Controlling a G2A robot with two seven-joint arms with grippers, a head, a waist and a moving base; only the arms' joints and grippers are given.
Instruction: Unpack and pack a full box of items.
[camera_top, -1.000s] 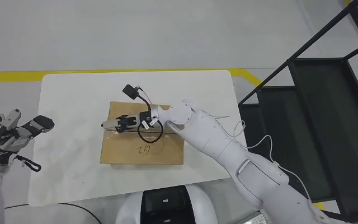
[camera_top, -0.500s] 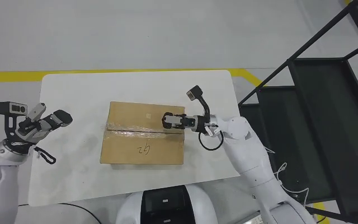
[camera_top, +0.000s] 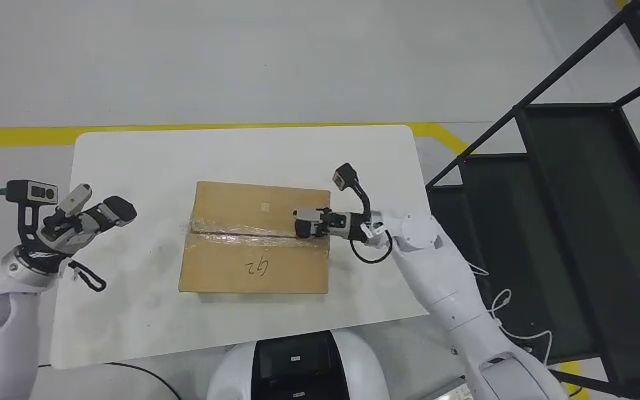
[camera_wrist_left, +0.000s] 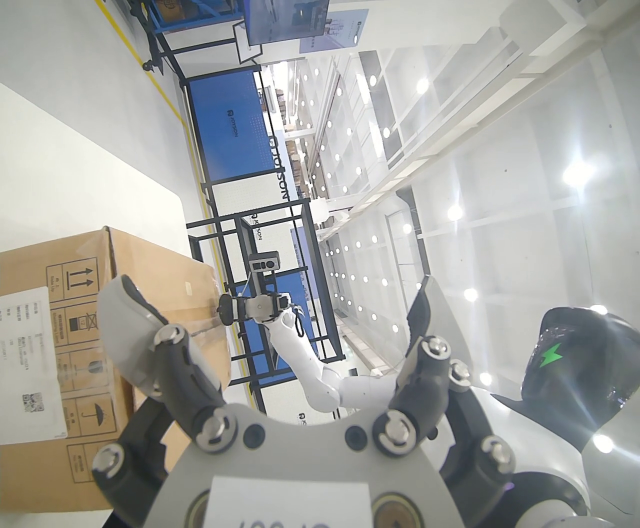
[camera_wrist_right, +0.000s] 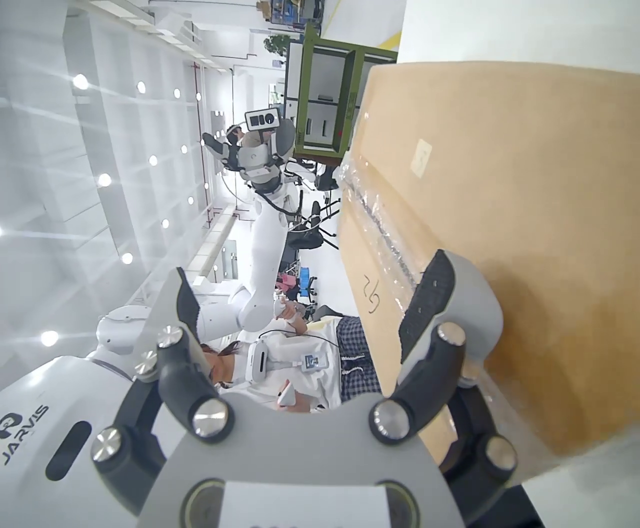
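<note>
Cannot see inside taped box (camera_top: 255, 237) on white counter (camera_top: 140, 170); left end effector (camera_top: 100, 204) apart at nine o'clock, right end effector (camera_top: 300, 223) at the box seam at three.

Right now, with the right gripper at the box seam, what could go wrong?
Clear tape seals the box seam; the open right gripper at its end may slip or dent the flap. The left gripper hangs open well apart from the box, so nothing steadies it; a pull might drag it.
</note>
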